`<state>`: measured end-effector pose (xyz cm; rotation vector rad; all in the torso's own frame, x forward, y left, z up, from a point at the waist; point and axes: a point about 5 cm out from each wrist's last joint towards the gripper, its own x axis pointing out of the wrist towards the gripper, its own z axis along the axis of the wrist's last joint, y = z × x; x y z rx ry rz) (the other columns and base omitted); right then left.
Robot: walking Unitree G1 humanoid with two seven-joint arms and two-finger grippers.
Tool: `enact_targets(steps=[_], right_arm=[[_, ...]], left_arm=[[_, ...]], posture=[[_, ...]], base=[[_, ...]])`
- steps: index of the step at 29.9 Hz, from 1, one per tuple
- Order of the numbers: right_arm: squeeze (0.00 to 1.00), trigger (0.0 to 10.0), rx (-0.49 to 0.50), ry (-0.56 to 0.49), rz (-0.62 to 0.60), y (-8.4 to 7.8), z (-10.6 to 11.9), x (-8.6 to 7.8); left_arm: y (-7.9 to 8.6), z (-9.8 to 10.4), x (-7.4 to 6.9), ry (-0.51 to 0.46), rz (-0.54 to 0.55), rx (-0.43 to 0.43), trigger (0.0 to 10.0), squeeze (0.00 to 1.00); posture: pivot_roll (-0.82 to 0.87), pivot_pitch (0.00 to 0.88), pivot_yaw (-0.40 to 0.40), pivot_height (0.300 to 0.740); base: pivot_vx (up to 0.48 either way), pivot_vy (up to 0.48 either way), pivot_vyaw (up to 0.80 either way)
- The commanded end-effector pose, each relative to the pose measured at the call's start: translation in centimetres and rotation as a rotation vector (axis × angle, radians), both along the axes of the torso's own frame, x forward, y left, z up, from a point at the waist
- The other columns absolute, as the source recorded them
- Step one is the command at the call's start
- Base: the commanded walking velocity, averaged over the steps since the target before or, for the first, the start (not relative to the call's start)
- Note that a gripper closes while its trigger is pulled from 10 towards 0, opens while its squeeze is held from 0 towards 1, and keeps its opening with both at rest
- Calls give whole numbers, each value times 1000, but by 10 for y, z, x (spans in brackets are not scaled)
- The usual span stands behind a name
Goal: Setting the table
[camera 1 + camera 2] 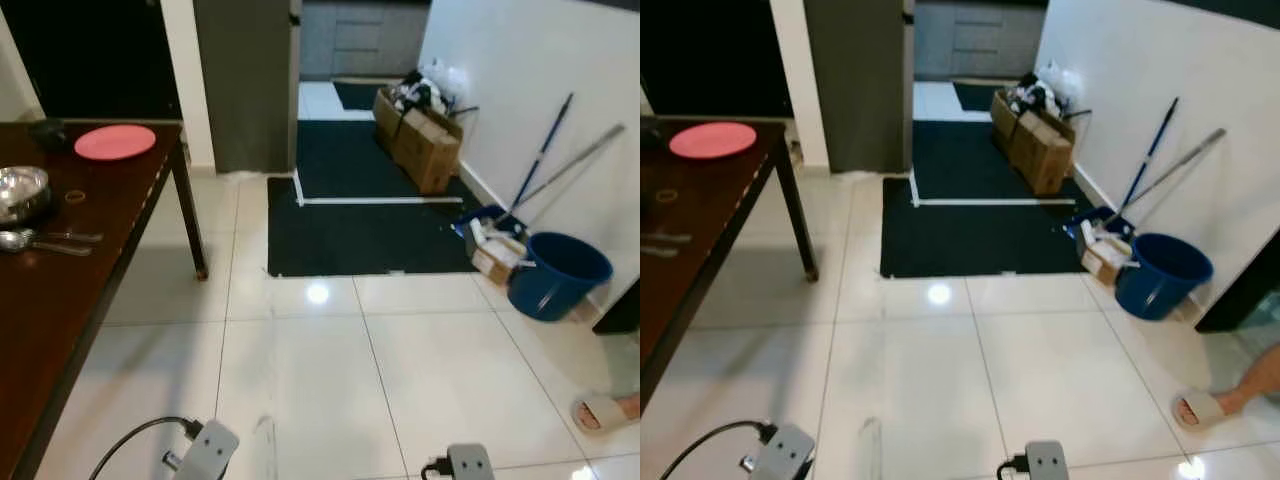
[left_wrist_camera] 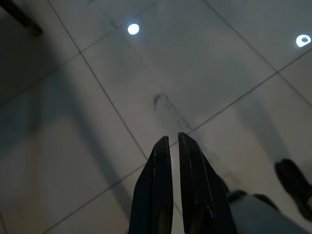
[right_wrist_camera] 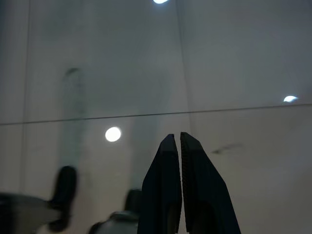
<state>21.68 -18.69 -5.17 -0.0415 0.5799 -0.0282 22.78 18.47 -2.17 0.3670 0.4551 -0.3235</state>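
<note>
A dark wooden table (image 1: 110,215) stands at my left. On it lie a pink plate (image 1: 115,142) at the far end, a steel bowl (image 1: 20,192), a spoon (image 1: 35,243) in front of the bowl and a small ring-shaped thing (image 1: 75,197). Both arms hang low over the white tiled floor. My left gripper (image 2: 173,140) is shut and holds nothing. My right gripper (image 3: 175,139) is shut too, with nothing in it.
A dark mat (image 1: 360,210) covers the floor ahead, leading to a doorway. Cardboard boxes (image 1: 420,135) stand by the right wall, with a blue bucket (image 1: 555,275), mops (image 1: 545,160) and clutter. A person's sandalled foot (image 1: 605,410) is at the lower right.
</note>
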Motion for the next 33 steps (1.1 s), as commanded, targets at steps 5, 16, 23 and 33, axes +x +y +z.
enact_targets(steps=[5, 16, 23, 33], right_arm=[[0, 10000, -3, 28, -8, -4, -5, -8], [0, 10000, -8, -30, 37, 2, 3, 1], [0, 10000, -1, -141, 88, 10, 19, 16], [0, 10000, 9, -166, 86, 12, 22, 17]], left_arm=[[-3, -2, -1, 11, -3, -8, 10000, 0], [-1, 15, 9, -74, 19, -40, 10000, 0], [2, 38, 19, -164, 37, -79, 10000, 0], [-13, 56, 18, -212, -9, -124, 10000, 0]], posture=[[64, 71, 48, 740], [72, 73, 47, 740], [76, 75, 44, 740], [79, 66, 42, 740]], base=[[480, 0, 0], [480, 0, 0], [480, 0, 0], [480, 0, 0]])
